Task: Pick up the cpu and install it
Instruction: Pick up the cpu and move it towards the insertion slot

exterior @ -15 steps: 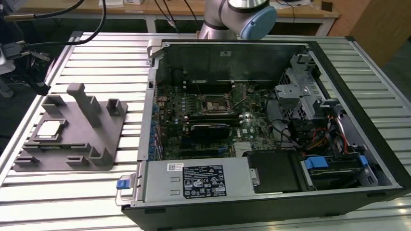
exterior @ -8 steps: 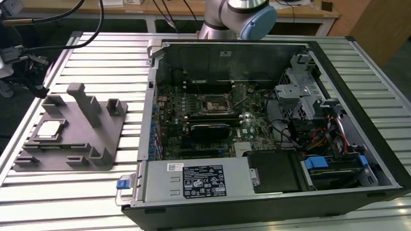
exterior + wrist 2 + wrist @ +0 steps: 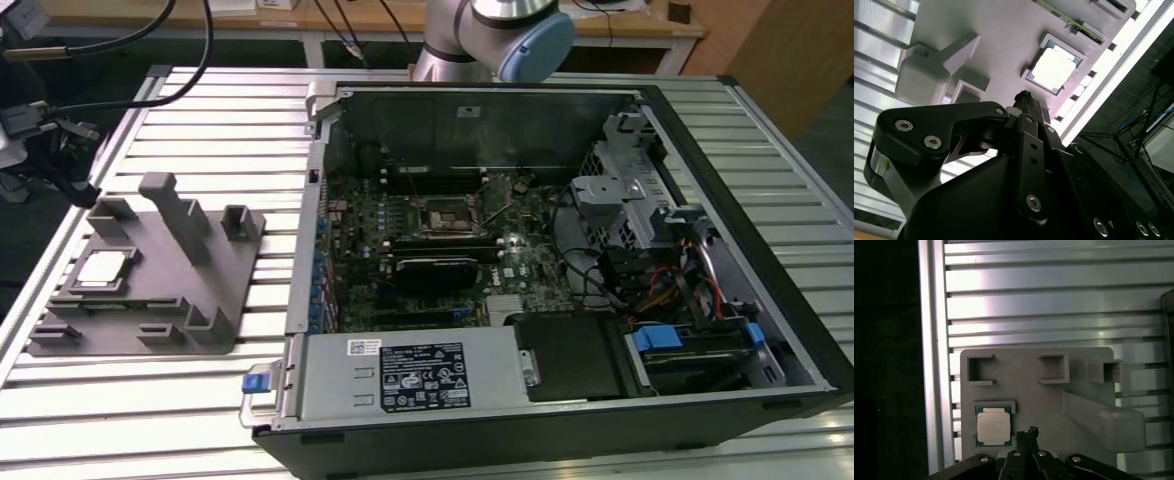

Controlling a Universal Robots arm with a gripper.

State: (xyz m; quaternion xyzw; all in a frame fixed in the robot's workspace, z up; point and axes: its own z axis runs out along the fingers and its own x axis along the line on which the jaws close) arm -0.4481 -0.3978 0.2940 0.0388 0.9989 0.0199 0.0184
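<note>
Over on the exterior view's left, on the slatted metal table (image 3: pixel 147 400): a grey plastic fixture (image 3: pixel 200 285) with upright posts and several square pockets. Holds the cpu (image 3: pixel 104 268) in one shallow framed recess near its outer edge, flat, silver top up, seated inside the frame and not on top of it. Seen again in the first wrist view as a pale square (image 3: pixel 993 426) edged in green within that same frame, with three open-sided pockets along the opposite edge of the fixture (image 3: pixel 1044 400), bare grey floor showing in each.

Above the fixture, just beside the recess: the gripper (image 3: pixel 1029 432), apart from the chip and not touching it. Fingertips drawn together to a narrow point, nothing clamped between them. Same closeness in the second wrist view, gripper (image 3: pixel 1025 96) short of the bright square of the cpu (image 3: pixel 1054 69).

Filling the exterior view's right: an open computer case (image 3: pixel 534 445) lying on its side. Contains a motherboard (image 3: pixel 454 260) with a black-framed socket (image 3: pixel 445 215) near its middle, a silver power supply (image 3: pixel 400 372) along the near wall, a metal drive cage (image 3: pixel 627 190) and loose cables. Socket well apart from the cpu. Behind the case, part of the robot arm (image 3: pixel 494 35).
</note>
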